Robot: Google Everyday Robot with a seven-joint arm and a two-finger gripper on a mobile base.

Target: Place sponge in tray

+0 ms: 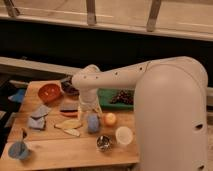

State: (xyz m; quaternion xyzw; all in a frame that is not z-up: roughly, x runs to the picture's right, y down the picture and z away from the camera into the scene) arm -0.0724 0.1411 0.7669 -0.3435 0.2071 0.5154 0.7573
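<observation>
The sponge [93,123] is a small blue block lying on the wooden table [60,155], near its middle. The tray [104,100] is green, sits at the back of the table behind the arm, and holds dark grapes [123,97]. My gripper [89,108] hangs from the white arm [115,76], just above and slightly left of the sponge, in front of the tray's left end. The arm hides part of the tray.
An orange bowl [49,92] and a dark purple bowl [69,89] stand at back left. An orange ball [110,119], white cup [123,135] and metal cup [104,143] sit right of the sponge. A banana [69,124], grey cloths [39,114] and blue cup [17,150] lie left.
</observation>
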